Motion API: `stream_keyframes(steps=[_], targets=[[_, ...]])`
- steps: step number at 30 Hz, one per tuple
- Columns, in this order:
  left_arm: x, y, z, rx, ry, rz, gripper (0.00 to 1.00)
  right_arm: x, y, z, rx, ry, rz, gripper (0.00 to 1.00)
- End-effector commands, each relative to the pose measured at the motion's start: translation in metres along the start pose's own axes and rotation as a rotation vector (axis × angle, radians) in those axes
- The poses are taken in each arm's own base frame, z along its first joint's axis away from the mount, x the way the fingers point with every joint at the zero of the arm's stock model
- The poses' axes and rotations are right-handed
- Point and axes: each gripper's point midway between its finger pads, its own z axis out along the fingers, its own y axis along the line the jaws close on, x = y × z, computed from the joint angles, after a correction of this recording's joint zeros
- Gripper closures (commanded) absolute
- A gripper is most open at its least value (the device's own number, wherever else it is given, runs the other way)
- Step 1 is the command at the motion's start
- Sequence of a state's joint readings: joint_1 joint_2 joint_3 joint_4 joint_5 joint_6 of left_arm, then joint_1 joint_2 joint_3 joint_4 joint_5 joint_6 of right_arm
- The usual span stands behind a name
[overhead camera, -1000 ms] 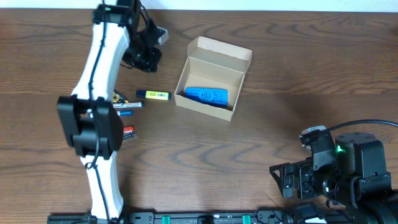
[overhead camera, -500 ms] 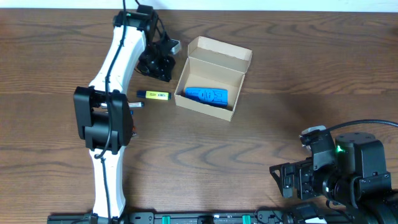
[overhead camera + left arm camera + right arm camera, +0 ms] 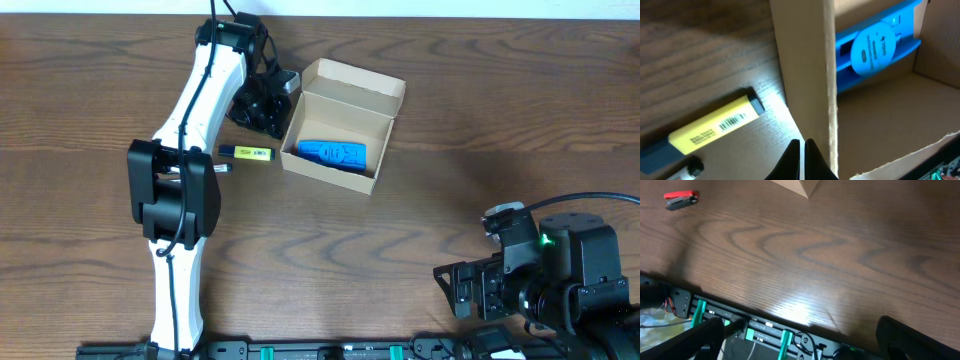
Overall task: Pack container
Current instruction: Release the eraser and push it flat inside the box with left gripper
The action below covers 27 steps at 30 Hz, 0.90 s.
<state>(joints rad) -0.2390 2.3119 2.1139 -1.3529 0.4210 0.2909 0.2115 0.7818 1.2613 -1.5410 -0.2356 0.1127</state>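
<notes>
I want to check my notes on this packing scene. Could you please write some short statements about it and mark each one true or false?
1. The container stands with its lid open. True.
2. The blue item lies outside the container. False: it lies inside it.
3. The yellow pen lies on the table, outside the container. True.
4. The right gripper hangs over the container. False: it is far from it, near the table's front edge.
5. The left gripper holds the yellow pen. False: its fingers are shut with nothing between them, close to the container's wall, and the pen lies on the table.
</notes>
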Motion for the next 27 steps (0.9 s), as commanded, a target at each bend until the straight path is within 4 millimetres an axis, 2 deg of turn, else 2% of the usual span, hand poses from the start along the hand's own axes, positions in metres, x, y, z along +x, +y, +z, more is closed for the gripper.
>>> stream_keyframes(steps=[1, 27], targets=[[0.003, -0.01, 0.0, 0.019, 0.011, -0.02, 0.94, -0.003, 0.0, -0.003, -0.001, -0.011, -0.009, 0.01], [0.017, -0.03, 0.006, 0.025, 0.085, -0.107, 0.94, -0.003, 0.0, -0.003, -0.001, -0.011, -0.009, 0.01]])
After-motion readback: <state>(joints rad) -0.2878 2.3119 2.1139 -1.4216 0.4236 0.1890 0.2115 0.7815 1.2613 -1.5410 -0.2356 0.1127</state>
